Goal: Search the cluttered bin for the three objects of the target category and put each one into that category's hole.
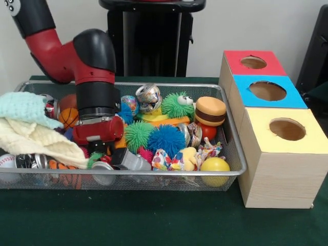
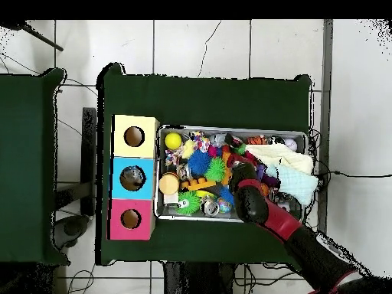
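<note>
Arm (image 1: pixel 95 77) lowered into cluttered bin (image 1: pixel 231 154).
Jaws buried among toys for searching; state cannot be told.

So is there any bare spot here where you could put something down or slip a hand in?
Hardly any inside the wire bin: toys, cans and cloths fill it wall to wall, and the arm's end effector is down in its middle. The free room is the green table in front of the bin, and the strip behind it.

Red (image 1: pixel 254 62), blue (image 1: pixel 267 91), yellow boxes (image 1: pixel 287 129); blue spiky ball (image 1: pixel 166 139); green cloth (image 1: pixel 154 225).
</note>
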